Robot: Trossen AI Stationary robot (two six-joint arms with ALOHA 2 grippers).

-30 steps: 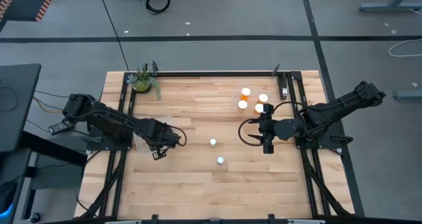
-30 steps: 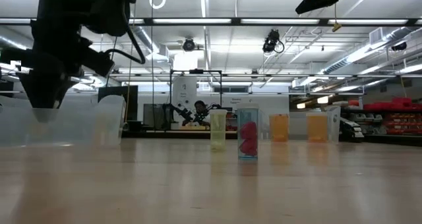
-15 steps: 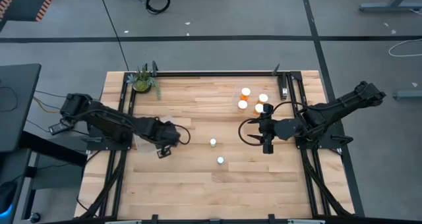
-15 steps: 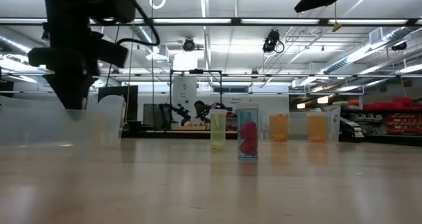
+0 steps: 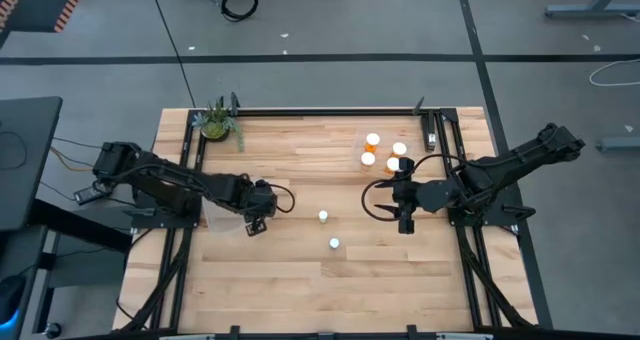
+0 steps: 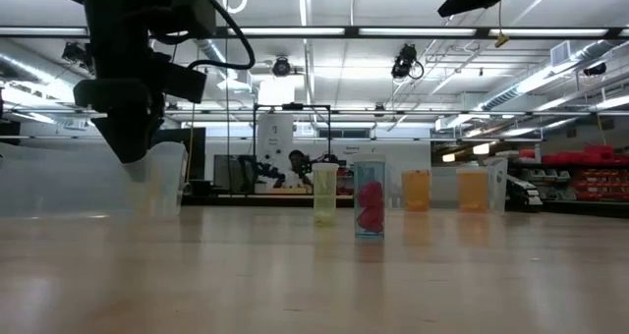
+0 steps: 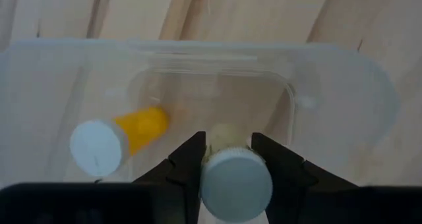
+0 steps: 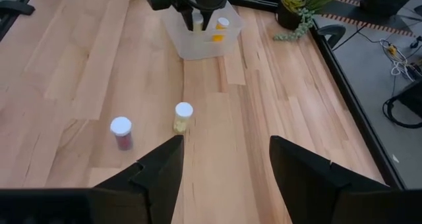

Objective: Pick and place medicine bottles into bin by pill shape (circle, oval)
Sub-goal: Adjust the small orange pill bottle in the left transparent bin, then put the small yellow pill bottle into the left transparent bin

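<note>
My left gripper (image 7: 227,141) is shut on a small white-capped bottle (image 7: 236,181) above a clear plastic bin (image 7: 343,99) at the table's left (image 5: 225,208). An orange bottle (image 7: 109,143) stands upright on the bin's floor. My right gripper (image 8: 224,171) is open and empty at the table's right (image 5: 405,218). Two white-capped bottles stand on the table's middle (image 5: 323,216) (image 5: 334,244); the right wrist view shows them too (image 8: 182,116) (image 8: 121,132). My left gripper pinches the bottle between its two fingers, by its sides just under the white cap (image 7: 236,181). The fingers point down from above, and the cap faces up toward the wrist. The bottle's pale body (image 7: 224,133) hangs clear above the bin's floor.
A second clear bin with several orange, white-capped bottles (image 5: 385,152) stands at the far right. A small potted plant (image 5: 216,123) stands at the far left corner. A black frame runs along the table's edges. Bare wood lies near the front edge.
My left gripper has gone toward the table's right edge, over the clear bin.
</note>
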